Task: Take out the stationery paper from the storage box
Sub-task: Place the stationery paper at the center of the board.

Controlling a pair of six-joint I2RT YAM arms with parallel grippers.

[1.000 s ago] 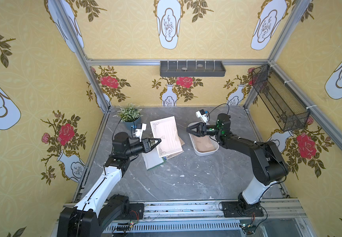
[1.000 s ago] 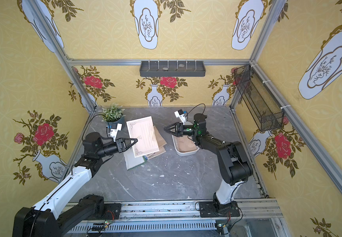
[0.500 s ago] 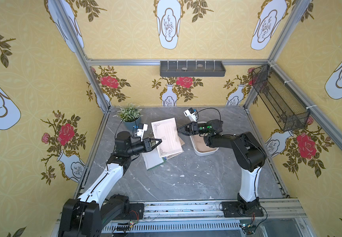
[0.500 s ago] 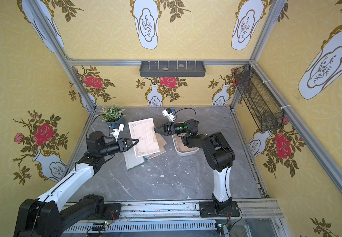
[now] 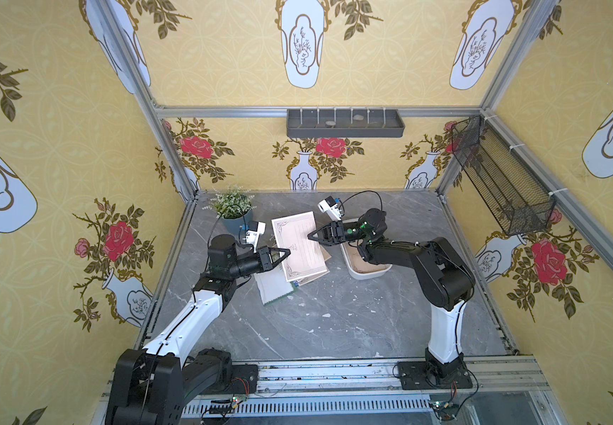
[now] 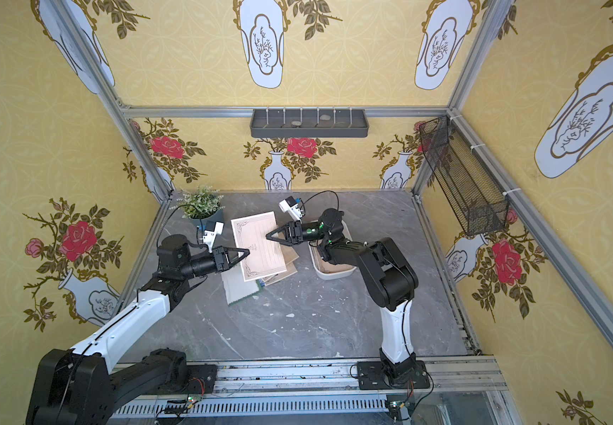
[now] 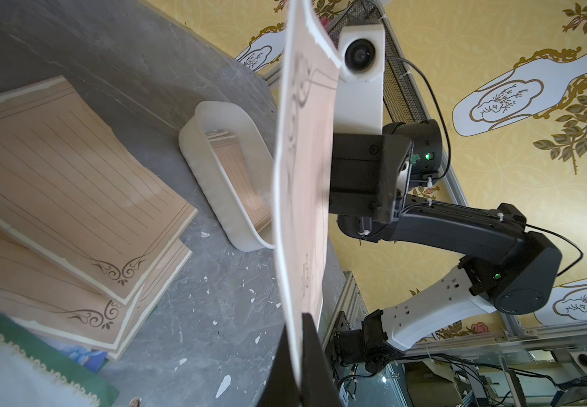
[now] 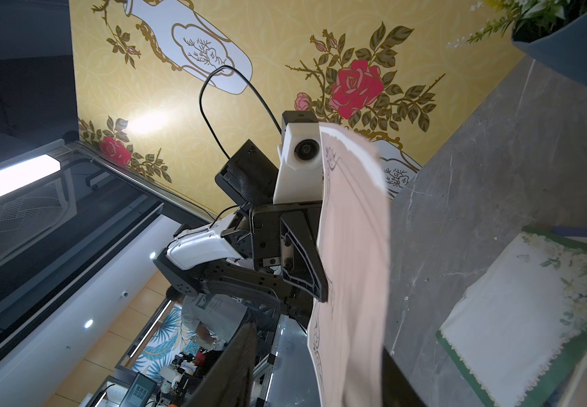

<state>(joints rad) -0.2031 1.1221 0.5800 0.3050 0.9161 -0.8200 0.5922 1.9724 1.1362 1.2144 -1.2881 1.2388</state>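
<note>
As L jaws pinch sheet (image 5: 298, 254) edge, R (image 5: 310, 236) straddles.

A robot lab cell: aluminium frame (image 5: 316, 107), printed wallpaper panels (image 5: 58, 128).

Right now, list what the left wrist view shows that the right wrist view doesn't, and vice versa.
Left wrist only: the storage box with tan sheets inside, and the right arm. Right wrist only: the potted plant and the left arm. Both: the lifted tan sheet between the arms, and the green-bordered sheet lying flat.
</note>
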